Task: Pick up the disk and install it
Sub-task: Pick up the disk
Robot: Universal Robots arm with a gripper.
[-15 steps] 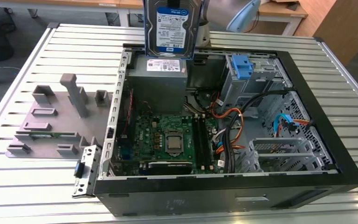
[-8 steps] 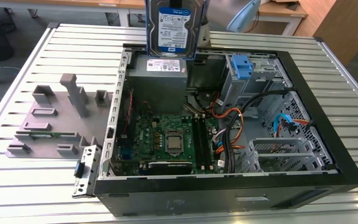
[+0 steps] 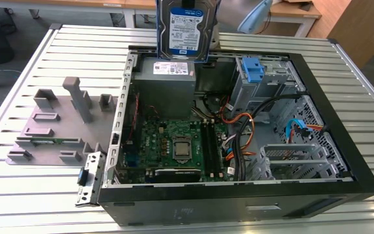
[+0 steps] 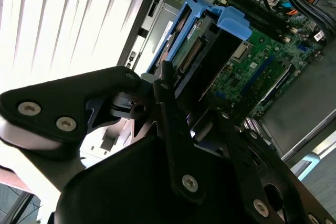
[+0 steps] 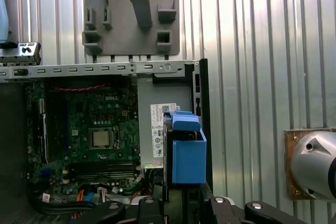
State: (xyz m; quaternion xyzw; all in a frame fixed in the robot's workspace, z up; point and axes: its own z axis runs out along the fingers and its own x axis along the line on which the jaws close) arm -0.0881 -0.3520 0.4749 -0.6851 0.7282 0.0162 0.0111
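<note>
The end effector (image 4: 191,114) was clamped shut on the disk (image 3: 187,29), fingers bearing on its broad flat faces. The disk hung from the end effector, clear of the table (image 3: 37,204), with its long axis vertical and its label facing the exterior camera. It stood above the grey power supply (image 3: 164,78) at the far wall of the open computer case (image 3: 352,165). The drive bay (image 3: 278,78), judged the likely seat, lay to the exterior view's right.

The disk (image 3: 187,29) is seen as silver metal with blue plastic rails (image 5: 188,161); the table (image 3: 37,195) is ribbed, shiny metal.
</note>
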